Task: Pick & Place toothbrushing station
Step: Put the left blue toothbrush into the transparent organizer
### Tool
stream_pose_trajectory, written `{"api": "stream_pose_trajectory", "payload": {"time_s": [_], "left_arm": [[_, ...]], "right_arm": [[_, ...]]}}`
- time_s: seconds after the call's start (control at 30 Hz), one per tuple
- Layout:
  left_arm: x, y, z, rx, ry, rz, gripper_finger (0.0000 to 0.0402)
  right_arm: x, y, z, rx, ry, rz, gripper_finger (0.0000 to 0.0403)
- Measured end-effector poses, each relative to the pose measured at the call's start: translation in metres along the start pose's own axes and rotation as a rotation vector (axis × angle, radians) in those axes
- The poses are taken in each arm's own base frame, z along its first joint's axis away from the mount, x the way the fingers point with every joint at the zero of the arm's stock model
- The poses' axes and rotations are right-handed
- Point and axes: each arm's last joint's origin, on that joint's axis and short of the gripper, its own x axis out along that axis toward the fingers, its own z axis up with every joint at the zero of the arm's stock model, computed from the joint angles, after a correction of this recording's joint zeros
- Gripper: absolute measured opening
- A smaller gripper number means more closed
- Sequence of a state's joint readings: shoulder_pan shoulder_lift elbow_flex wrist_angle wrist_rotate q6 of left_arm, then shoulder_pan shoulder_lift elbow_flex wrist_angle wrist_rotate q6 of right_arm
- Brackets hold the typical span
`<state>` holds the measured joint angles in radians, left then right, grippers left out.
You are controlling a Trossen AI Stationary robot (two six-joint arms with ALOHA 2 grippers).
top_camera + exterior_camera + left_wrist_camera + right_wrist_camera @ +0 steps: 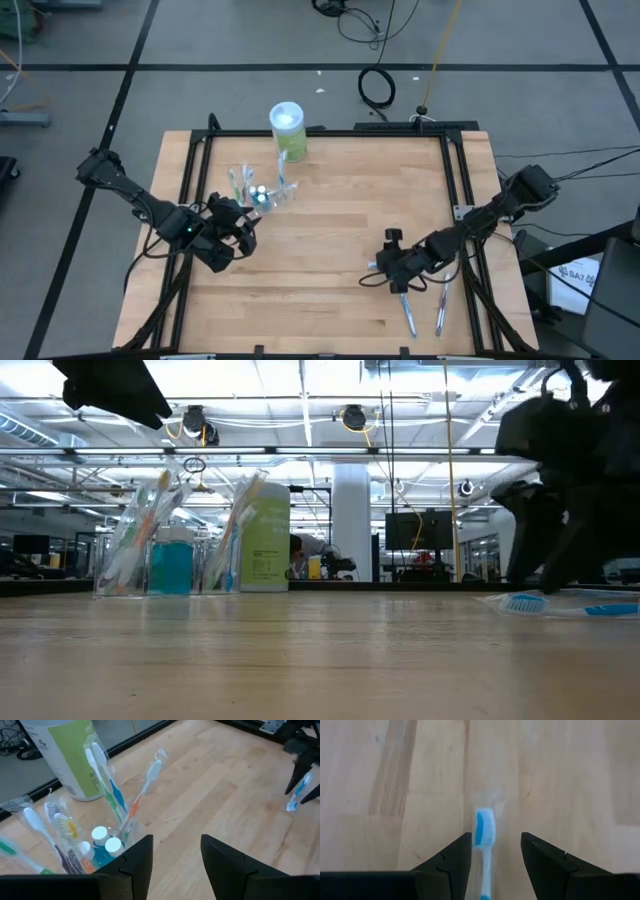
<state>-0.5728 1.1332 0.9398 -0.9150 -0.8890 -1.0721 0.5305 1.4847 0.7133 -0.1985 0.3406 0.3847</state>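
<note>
Wooden table [330, 250] under bright ceiling lights [300, 420]; left claw [176, 860] and right claw [495, 857] both part open.

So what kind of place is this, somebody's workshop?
More likely a big lab or industrial hall: long ceiling lights, screens behind the wooden table, and cables across a taped concrete floor.

**Four views over one wooden surface**

The whole surface [330, 240] is seen from straight above. It is viewed level, from its edge, into the room. One close wrist view is aimed forward, the other down; the cup of toothbrushes [107, 827] is shared with the level view.
</note>
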Motion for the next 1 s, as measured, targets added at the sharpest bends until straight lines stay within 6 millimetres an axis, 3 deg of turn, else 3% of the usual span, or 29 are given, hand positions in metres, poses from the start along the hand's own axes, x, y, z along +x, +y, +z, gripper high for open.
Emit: {"api": "stream_pose_trajectory", "payload": {"time_s": [0.4,0.53,0.8,1.0], "left_arm": [[0.0,0.0,0.0,-0.006,0.001,0.0,0.0173],[0.0,0.0,0.0,-0.008,-0.011,0.006,0.0173],[-0.013,0.009,0.006,-0.026,-0.052,-0.036,0.0173],[-0.025,0.016,0.009,-0.002,-0.112,-0.06,0.0173]], "right_arm": [[0.014,-0.003,-0.015,0.071,0.081,0.014,0.0162],[0.015,-0.003,-0.016,0.106,0.088,0.011,0.0129],[0.015,-0.005,-0.017,0.168,0.095,0.001,0.0016],[0.017,-0.008,-0.012,0.165,0.051,-0.004,0.0017]]}}
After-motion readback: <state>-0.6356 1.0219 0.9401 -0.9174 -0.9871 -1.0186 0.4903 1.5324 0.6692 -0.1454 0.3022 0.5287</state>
